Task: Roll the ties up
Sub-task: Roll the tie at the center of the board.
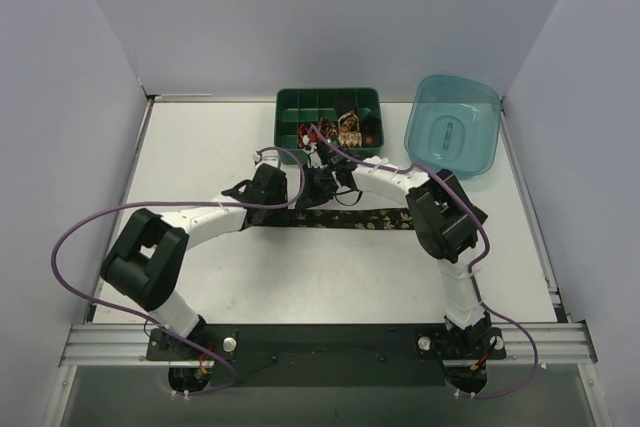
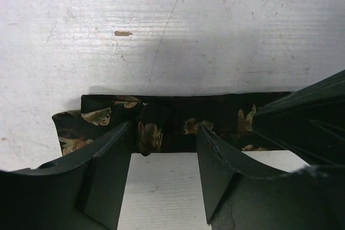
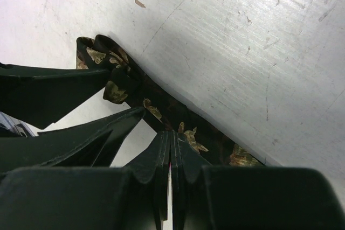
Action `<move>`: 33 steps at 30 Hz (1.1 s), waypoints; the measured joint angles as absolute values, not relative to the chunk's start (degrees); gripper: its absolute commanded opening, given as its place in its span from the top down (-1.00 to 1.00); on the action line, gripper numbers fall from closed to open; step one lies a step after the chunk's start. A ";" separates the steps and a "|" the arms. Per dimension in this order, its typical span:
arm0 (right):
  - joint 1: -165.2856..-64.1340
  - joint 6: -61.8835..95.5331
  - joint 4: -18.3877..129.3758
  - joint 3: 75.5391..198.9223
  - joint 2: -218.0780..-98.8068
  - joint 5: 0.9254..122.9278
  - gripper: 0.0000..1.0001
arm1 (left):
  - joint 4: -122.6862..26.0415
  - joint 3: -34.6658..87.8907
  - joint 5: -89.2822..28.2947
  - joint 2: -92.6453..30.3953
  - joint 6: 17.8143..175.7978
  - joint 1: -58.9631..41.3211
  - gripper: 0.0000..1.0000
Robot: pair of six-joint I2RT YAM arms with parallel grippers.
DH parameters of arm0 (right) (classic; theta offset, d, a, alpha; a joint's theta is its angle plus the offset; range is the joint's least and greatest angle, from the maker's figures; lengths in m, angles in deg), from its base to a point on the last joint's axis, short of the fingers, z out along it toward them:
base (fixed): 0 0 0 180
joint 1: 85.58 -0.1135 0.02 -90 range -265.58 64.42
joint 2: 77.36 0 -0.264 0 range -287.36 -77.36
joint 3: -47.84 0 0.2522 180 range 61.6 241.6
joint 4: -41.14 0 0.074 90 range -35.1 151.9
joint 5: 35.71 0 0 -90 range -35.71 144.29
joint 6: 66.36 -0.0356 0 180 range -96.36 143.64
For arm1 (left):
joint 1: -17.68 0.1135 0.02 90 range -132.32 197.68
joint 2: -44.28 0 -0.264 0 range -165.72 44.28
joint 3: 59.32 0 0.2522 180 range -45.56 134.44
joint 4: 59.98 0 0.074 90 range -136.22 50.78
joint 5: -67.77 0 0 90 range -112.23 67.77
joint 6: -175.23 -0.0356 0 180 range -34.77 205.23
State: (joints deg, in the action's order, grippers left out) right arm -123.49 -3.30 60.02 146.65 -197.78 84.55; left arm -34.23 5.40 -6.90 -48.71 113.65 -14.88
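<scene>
The tie [image 1: 350, 219] lies flat across mid-desk [image 1: 200, 147], its left end loosely folded; the left fingers [image 2: 110, 154] stand wide astride that fold; the right fingers [image 3: 161, 160] are pressed shut at its near edge; ungripped, the fold may spring open.

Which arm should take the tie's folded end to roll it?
Left, probably. The left gripper is open, fingers either side of the bunched end of the tie. The right gripper is shut, tips at its edge further along.

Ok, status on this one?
Left fingers open, straddling folded end of tie. Right fingers shut at its edge. Tie mostly flat, unrolled. Tray, tub behind, apart.
</scene>
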 measured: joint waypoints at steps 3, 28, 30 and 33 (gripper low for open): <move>-123.49 -3.30 60.02 146.65 -197.78 84.55 1.00 | -35.21 5.01 -6.92 -47.31 113.74 -14.99 -0.28; -125.35 -3.28 60.46 152.64 -194.46 84.35 1.00 | -37.18 -2.62 -17.92 -29.08 116.34 2.50 -0.58; -126.66 -3.23 60.72 154.78 -194.94 84.04 1.00 | -37.12 -4.48 -20.74 -29.02 116.71 5.93 -0.58; -128.78 -3.04 60.96 158.04 -196.67 83.39 1.00 | -36.57 -5.98 -24.25 -29.23 117.21 8.51 -0.59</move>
